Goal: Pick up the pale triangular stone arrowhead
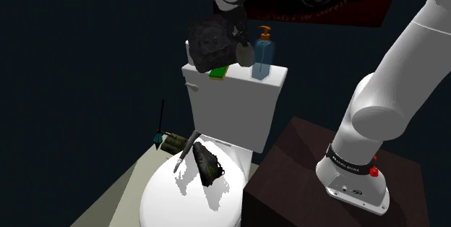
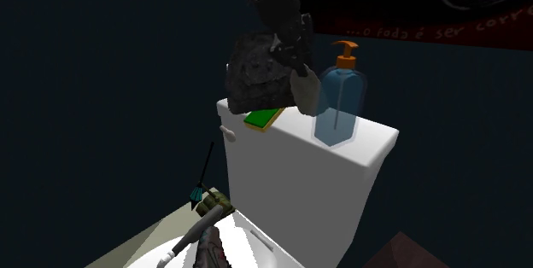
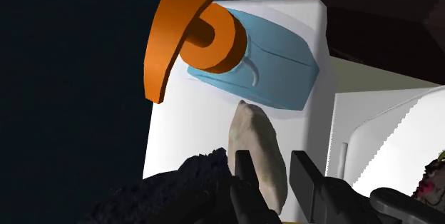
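shoulder view first: white arm (image 1: 390, 95) reaches from the lower right up across the top of the frame, and its black gripper (image 1: 242, 45) hangs at upper centre over a white toilet tank (image 1: 231, 113). the pale grey arrowhead (image 1: 244, 55) sits in the gripper, between a dark lumpy rock (image 1: 209, 45) on its left and a blue soap bottle (image 1: 261, 63) on its right. a green pad (image 1: 218, 72) lies at the rock's lower edge.

second exterior view: the gripper (image 2: 299, 68) hangs at top centre with the arrowhead (image 2: 306, 91) upright below it, just beside the soap bottle (image 2: 340, 104). whether its lower tip touches the tank (image 2: 299, 181) i cannot tell.

wrist view: the two fingers (image 3: 246, 172) stand narrow, clasping the arrowhead (image 3: 255, 140), whose tip points toward the soap bottle (image 3: 278, 65) and its orange pump (image 3: 192, 37).
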`<state>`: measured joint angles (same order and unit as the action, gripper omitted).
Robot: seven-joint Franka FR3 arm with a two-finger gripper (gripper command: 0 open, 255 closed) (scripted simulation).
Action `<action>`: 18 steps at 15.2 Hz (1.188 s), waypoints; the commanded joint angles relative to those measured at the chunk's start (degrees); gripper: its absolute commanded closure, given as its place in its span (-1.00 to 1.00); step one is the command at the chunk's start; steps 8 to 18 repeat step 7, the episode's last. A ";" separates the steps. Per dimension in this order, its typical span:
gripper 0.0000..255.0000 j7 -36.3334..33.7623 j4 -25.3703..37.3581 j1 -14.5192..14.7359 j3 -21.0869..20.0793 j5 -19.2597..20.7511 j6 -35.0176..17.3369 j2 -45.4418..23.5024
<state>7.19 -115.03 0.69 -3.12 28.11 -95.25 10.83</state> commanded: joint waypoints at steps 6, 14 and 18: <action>1.00 1.88 4.54 0.07 -0.23 -0.20 4.14 0.01; 1.00 1.88 4.55 0.07 -0.24 -0.20 4.15 0.00; 1.00 1.88 4.55 0.07 -0.24 -0.20 4.15 0.00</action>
